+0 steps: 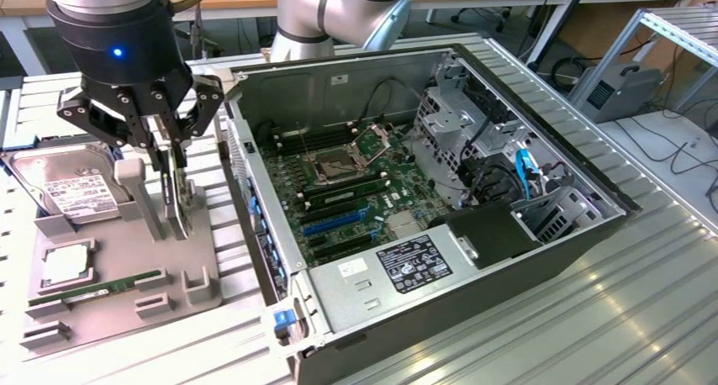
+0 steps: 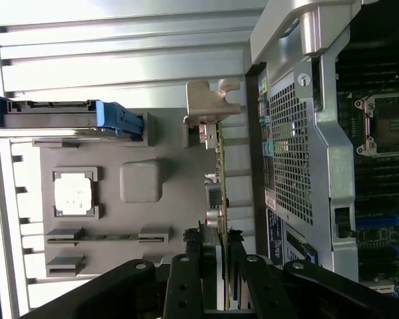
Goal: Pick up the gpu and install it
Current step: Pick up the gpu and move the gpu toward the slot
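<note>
gpu (image 1: 176,196) hangs from the pincer above the grey holder tray (image 1: 113,305), silver bracket end (image 2: 209,106) away from the arm. in the exterior view it sits at about nine o'clock from the open computer case (image 1: 472,276). the pincer (image 2: 215,234) has its fingers on either side of the card. they are drawn partway in and appear to press on its fan block and board, so we judge it gripped. the lower edge has left the tray, and it looks raised clear.

on the same tray, a hard drive (image 1: 67,187) lies at roughly ten o'clock from the card. a square processor chip (image 1: 65,263) lies at about eight o'clock, with a narrow ram stick (image 1: 96,291) just beyond it towards seven.

inside the case the motherboard (image 1: 348,192) lies exposed at three o'clock from the card. its blue expansion slot (image 1: 336,224) carries nothing, so we judge the install not yet done. the grasp and the lift seem made, while the carry across and the seating are outstanding. tray and case both rest on the ribbed metal tabletop (image 1: 628,318).
</note>
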{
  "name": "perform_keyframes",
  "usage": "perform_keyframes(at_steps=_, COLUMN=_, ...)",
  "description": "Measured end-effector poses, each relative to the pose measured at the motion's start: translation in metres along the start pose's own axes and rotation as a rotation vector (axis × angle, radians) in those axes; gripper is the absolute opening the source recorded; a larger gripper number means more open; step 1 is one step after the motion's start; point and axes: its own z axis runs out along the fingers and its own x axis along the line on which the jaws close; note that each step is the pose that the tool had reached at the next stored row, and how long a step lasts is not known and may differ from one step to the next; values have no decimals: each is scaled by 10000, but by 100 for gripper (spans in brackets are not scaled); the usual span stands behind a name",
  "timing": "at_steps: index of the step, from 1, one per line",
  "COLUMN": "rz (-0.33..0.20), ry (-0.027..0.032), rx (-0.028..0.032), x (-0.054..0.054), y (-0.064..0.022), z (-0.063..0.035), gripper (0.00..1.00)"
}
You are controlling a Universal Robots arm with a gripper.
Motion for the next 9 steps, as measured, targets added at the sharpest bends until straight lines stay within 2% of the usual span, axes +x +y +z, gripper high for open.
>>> perform_keyframes(at_steps=9, rz=0, ry=1, rx=0, x=-3, y=1, z=-60, gripper=27)
